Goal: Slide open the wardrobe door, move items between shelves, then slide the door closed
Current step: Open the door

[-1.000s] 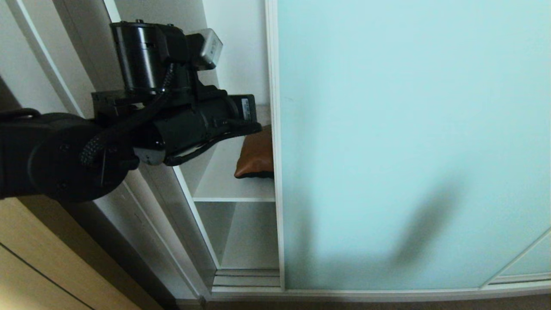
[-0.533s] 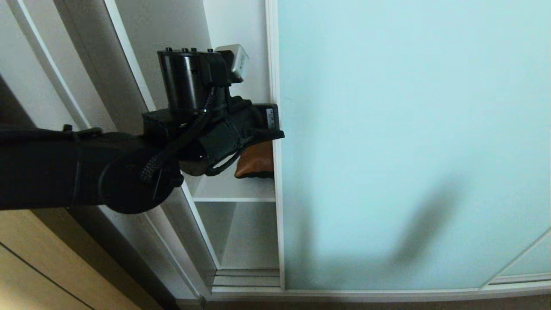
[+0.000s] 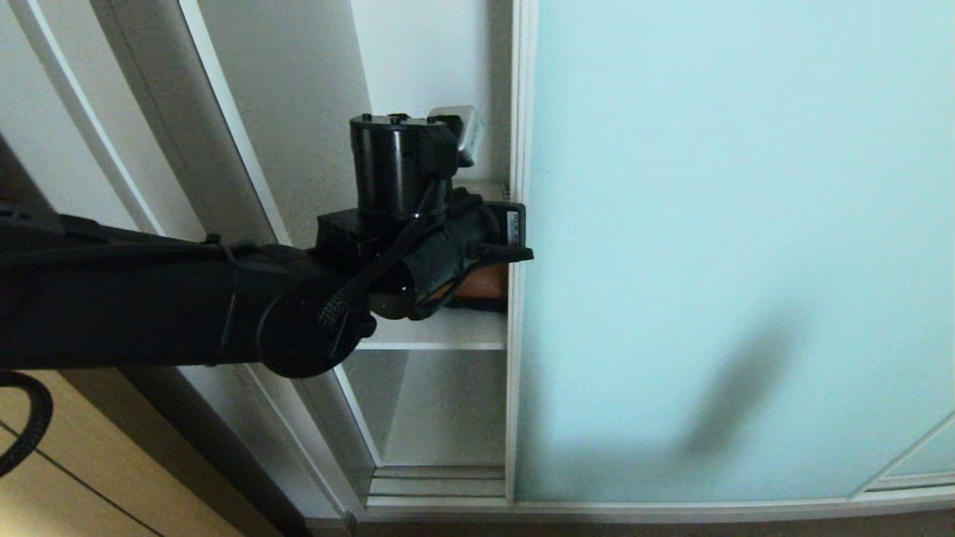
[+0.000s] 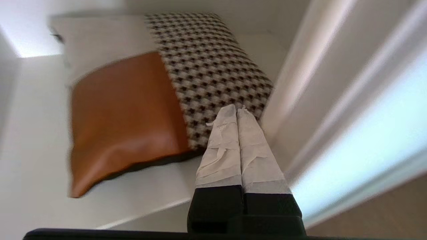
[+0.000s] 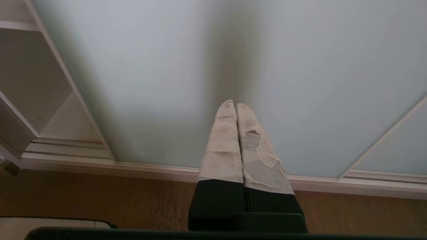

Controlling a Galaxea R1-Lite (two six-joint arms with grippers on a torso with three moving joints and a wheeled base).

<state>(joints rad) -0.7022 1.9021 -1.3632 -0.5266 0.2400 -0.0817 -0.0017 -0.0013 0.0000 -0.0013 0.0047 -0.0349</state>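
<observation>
White wardrobe interior behind a wood-look floor. The left claw (image 4: 237, 111), fingers pressed together and empty, sits against the frame edge of the sliding wardrobe door (image 3: 731, 224), just above the cushion (image 4: 140, 96) lying on the shelf (image 3: 440, 332). Risk: slipping off the narrow frame, or snagging the cushion. The right claw (image 5: 236, 106), also closed, idles facing the glass.

The cushion (image 4: 140, 100) lies on the shelf (image 3: 440, 335), at nine o'clock from the door (image 3: 731, 246).
</observation>
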